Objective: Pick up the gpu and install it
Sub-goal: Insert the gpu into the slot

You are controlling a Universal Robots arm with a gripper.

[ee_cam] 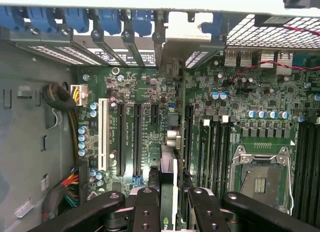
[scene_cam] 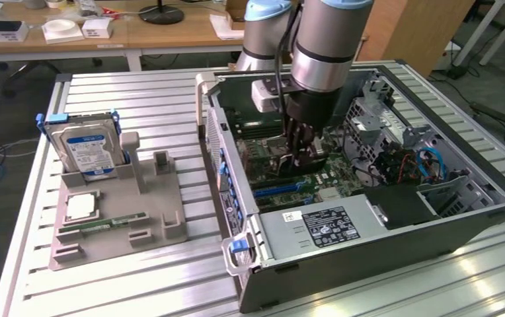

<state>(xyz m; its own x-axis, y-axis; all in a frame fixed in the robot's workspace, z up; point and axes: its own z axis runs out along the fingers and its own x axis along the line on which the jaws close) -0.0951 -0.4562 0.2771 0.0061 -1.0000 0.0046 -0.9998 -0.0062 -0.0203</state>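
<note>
Your hand (ee_cam: 167,202) is down inside the open PC case (scene_cam: 358,257), narrowed onto the gpu (ee_cam: 166,184). In the wrist view the card runs edge-on between the fingers (ee_cam: 146,212), one pad on each flat face, so you're holding it vertical with the long edge pointing at the motherboard (ee_cam: 150,107).

Handling, judged from the look: thin, flat, stiff board, probably light. It shouldn't flex much but it's fragile. Components and the gold edge contacts don't want squeezing or scraping. Faces are likely smooth, so a tilted card could slip or pivot in a two-pad pinch. Best hold is what you have: across the flat faces, on the upper edge, away from the connector edge and away from the silver bracket end.

Where it sits relative to the motherboard: the card hangs above the expansion slot area, between the long black slots (ee_cam: 136,139) and the RAM slots (ee_cam: 210,147), in line with the one open gap in the rear slot covers (ee_cam: 120,47). Can't tell if the bottom edge is touching a slot yet; the card hides its own connector.

In the exterior view the hand (scene_cam: 299,155) is over the middle of the board, card tucked under it. The hard drive (scene_cam: 85,148) stands in the grey parts fixture (scene_cam: 147,211) on the counter (scene_cam: 147,99), well apart from the case, untouched.
</note>
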